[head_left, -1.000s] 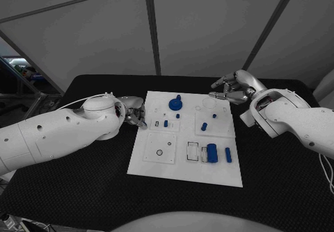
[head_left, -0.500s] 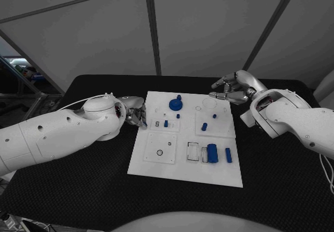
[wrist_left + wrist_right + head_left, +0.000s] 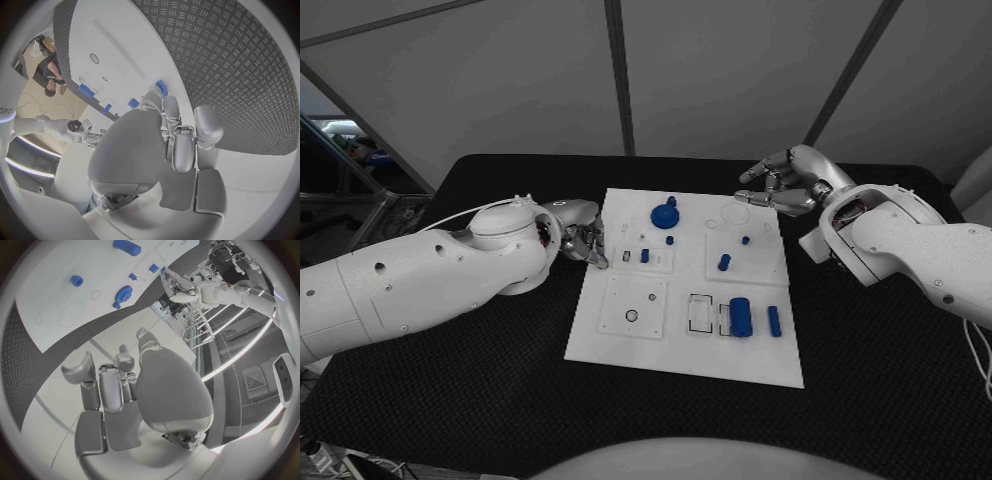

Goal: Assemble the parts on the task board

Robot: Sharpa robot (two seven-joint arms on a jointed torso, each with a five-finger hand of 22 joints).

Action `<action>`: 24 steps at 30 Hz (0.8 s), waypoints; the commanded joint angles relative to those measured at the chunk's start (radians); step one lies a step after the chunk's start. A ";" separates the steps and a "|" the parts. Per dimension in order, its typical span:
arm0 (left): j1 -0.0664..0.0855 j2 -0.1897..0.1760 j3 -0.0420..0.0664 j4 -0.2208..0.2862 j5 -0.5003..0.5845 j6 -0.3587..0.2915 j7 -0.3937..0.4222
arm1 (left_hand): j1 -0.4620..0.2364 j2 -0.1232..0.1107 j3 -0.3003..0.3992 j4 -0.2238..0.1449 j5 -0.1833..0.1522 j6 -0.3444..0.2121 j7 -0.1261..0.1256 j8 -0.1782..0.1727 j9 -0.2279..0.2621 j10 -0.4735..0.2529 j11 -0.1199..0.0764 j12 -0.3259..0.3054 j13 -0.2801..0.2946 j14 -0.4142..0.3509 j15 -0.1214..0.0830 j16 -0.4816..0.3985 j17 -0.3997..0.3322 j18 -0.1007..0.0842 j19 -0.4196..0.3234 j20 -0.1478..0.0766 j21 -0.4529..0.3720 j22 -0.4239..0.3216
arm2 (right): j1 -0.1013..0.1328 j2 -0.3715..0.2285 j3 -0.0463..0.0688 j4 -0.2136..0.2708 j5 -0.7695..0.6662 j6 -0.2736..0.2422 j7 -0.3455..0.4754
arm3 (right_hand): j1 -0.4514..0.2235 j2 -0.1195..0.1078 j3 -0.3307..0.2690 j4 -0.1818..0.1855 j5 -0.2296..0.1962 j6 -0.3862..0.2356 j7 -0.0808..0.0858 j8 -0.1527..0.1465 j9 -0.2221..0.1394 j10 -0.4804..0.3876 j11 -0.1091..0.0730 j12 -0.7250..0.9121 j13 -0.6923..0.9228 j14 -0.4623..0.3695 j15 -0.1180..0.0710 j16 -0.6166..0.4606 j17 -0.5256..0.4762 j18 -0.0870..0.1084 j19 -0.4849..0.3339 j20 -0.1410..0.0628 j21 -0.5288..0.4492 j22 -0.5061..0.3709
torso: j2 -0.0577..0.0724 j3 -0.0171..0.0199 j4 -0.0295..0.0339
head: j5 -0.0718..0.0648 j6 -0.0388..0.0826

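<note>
The white task board [image 3: 635, 345] lies in the middle of the table. On it are a blue round gear-like part [image 3: 664, 214], small blue pegs [image 3: 723, 262], a thick blue cylinder [image 3: 740, 316] and a thin blue bar [image 3: 773, 320]. My left hand [image 3: 581, 238] is at the board's left edge with its fingers curled in and a small blue part held at their tips. In the left wrist view, blue parts [image 3: 161, 88] lie just past the left hand [image 3: 169, 145]. My right hand [image 3: 783, 185] hovers beyond the board's far right corner, fingers curled, holding nothing. The right wrist view shows the right hand [image 3: 125, 390] and the gear [image 3: 123, 292].
The black table [image 3: 473, 390] extends around the board. Empty outlined slots [image 3: 700, 312] and a round hole [image 3: 632, 316] mark the board's near half. White wall panels stand behind the table's far edge.
</note>
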 commanded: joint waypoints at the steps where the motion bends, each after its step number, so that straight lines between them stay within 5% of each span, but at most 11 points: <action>1: -0.003 -0.004 -0.002 0.007 0.008 -0.014 0.011 | -0.001 -0.016 0.010 0.000 -0.002 0.014 -0.007 0.004 0.006 0.014 -0.001 0.019 0.028 0.072 -0.007 0.006 0.137 -0.099 0.008 -0.003 0.008 0.069 | 0.001 0.000 0.001 0.000 -0.002 0.003 0.005 | -0.002 0.010 0.000 0.002 0.006 0.005 0.001 0.004 -0.001 -0.001 -0.010 -0.001 -0.001 0.047 -0.004 -0.004 0.025 0.010 -0.001 -0.006 -0.007 -0.001 | 0.000 0.0003 0.0004 | 0.001 0.000; 24: -0.012 -0.022 -0.002 0.048 0.008 -0.037 0.010 | -0.018 -0.048 0.044 -0.005 0.001 0.024 -0.019 0.033 0.050 0.058 -0.012 0.139 0.221 0.073 -0.017 0.005 0.140 -0.108 0.025 -0.012 0.054 0.098 | 0.001 -0.001 0.001 0.000 -0.003 0.003 0.003 | -0.002 0.011 0.001 0.002 0.006 0.006 0.000 0.005 -0.001 -0.002 -0.010 -0.002 -0.003 0.047 -0.005 -0.005 0.025 0.011 -0.001 -0.006 -0.007 -0.001 | 0.000 -0.0001 0.0000 | 0.003 -0.001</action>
